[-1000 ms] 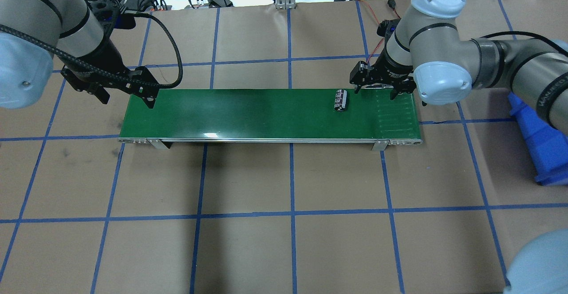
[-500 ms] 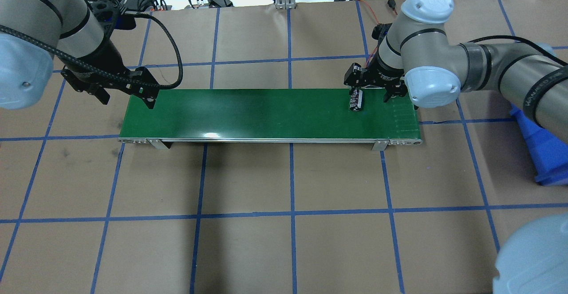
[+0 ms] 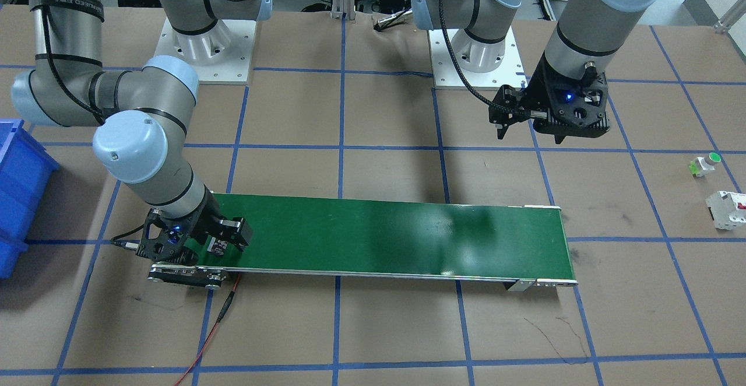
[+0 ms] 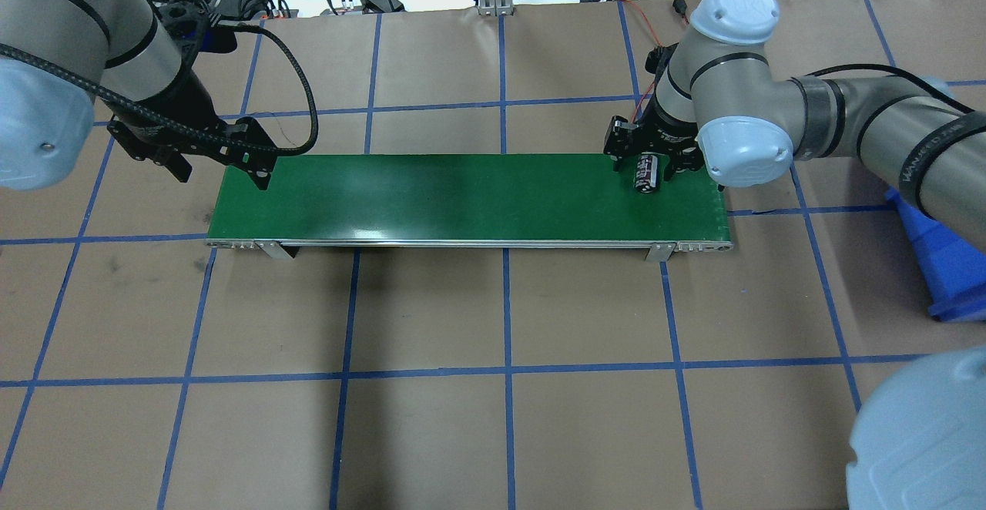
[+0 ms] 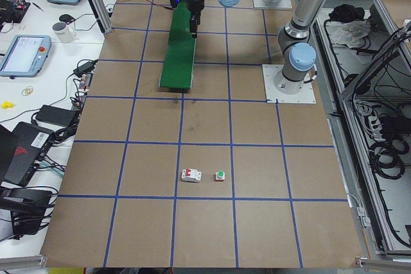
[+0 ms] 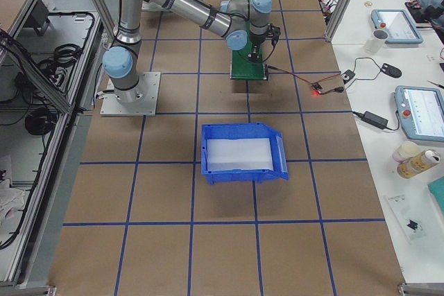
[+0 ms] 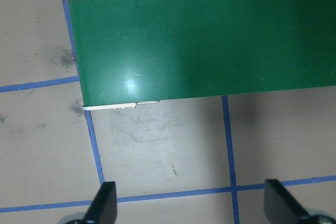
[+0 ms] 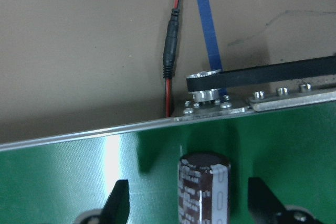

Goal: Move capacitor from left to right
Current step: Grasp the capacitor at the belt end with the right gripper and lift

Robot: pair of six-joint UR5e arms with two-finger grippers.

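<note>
The capacitor (image 4: 645,173), a stubby black cylinder with pale markings, lies on the right end of the green conveyor belt (image 4: 462,198). My right gripper (image 4: 648,165) is open and low over it. In the right wrist view the capacitor (image 8: 205,190) lies between the fingers (image 8: 118,203) with gaps on both sides. In the front view the capacitor (image 3: 217,246) shows just under the right gripper (image 3: 201,245). My left gripper (image 4: 221,167) is open and empty above the belt's left end; it also shows in the left wrist view (image 7: 191,205).
A blue bin (image 4: 944,256) stands right of the belt. A green-capped push button (image 3: 705,163) and a white breaker (image 3: 725,209) lie on the paper beyond the belt's left end. A red wire (image 3: 215,327) runs from the belt's right end.
The capacitor has moved to the right along the belt. My right gripper has come down astride it. The left arm has not moved.
</note>
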